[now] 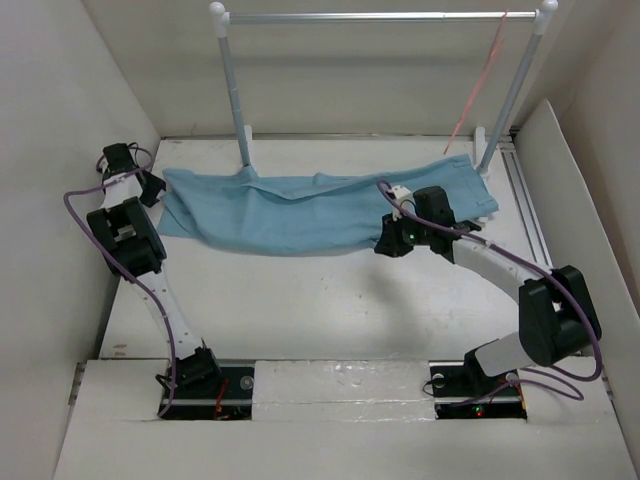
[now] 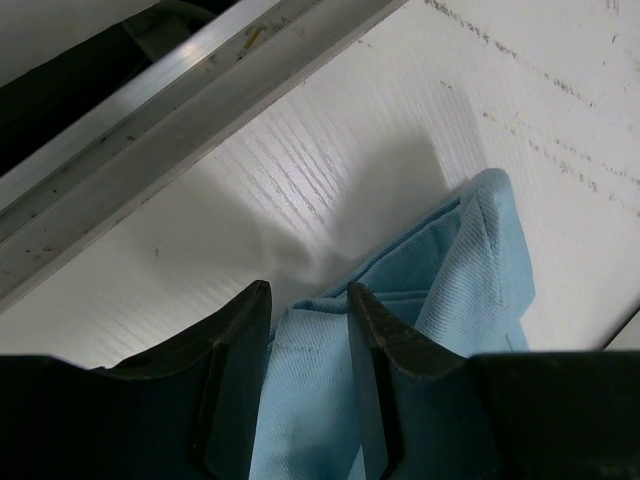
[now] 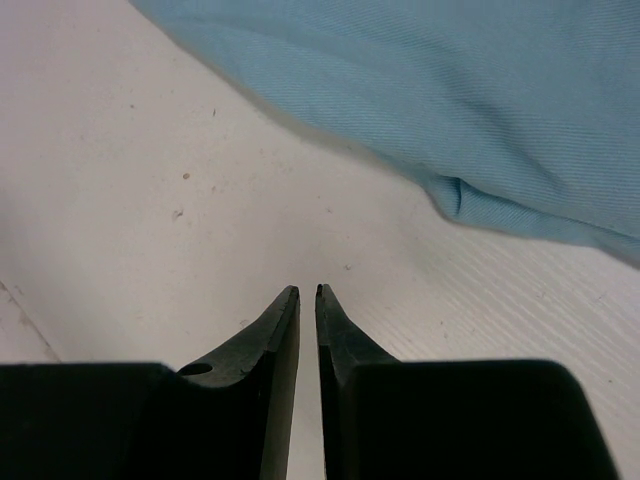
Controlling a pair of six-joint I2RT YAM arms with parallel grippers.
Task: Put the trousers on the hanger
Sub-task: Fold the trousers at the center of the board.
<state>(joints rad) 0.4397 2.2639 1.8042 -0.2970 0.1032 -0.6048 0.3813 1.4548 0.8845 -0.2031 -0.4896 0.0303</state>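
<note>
I am watching the trousers lying folded lengthwise across the far half of the desk. They are stretching from its left edge to the right post of the rack. The hanger is hanging from the silver rail near that post, above the cloth's right end. My left gripper is part open around a fold of the trousers at the desk's left edge. My right gripper is hovering over bare white board beside their near edge, jaws nearly touching, holding nothing. White panels are enclosing the desk.
</note>
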